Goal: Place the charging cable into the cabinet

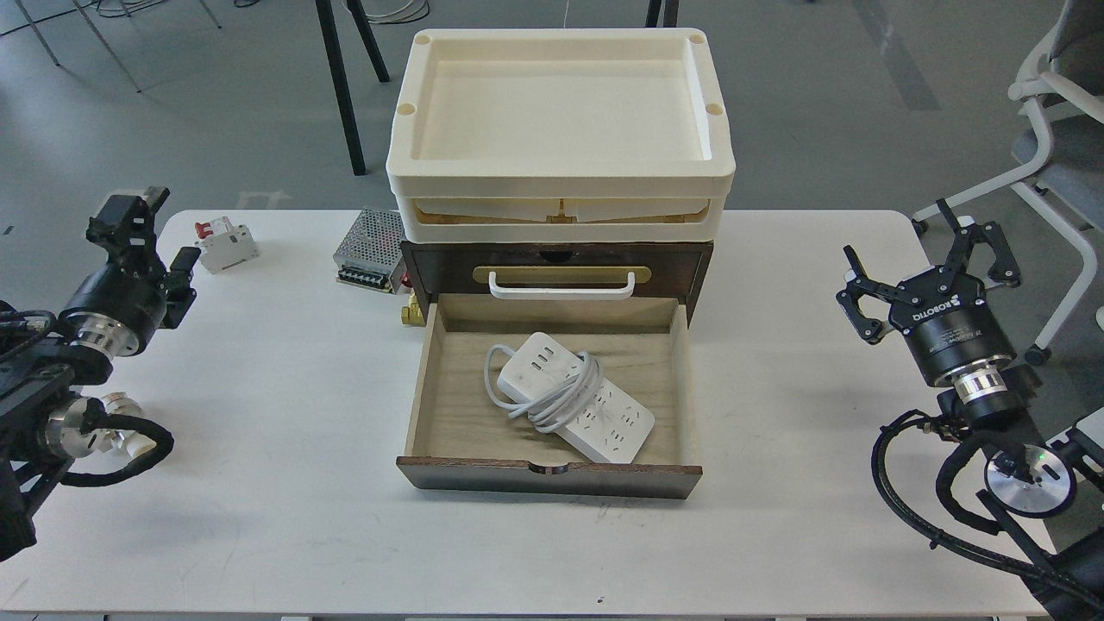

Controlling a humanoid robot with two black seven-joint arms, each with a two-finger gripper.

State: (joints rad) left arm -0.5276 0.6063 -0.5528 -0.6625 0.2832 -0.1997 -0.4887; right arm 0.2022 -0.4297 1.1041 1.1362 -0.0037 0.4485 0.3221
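Note:
The charging cable [573,397], a white power strip with its cord looped around the middle, lies diagonally inside the cabinet's pulled-out light wood drawer [681,379]. The cabinet [699,263] is a dark brown chest at the table's back centre, with a brass plate, a white handle [562,285] and cream trays [561,181] on top. My left gripper [153,235] is open and empty at the table's far left, well away from the cabinet. My right gripper [930,254] is open and empty at the table's right edge, fingers pointing forward.
A small white circuit breaker with a red switch [226,244] and a perforated metal power supply box [373,247] stand left of the cabinet. A brass fitting [414,312] sits at the cabinet's left corner. An office chair [1056,129] stands beyond the table's right end.

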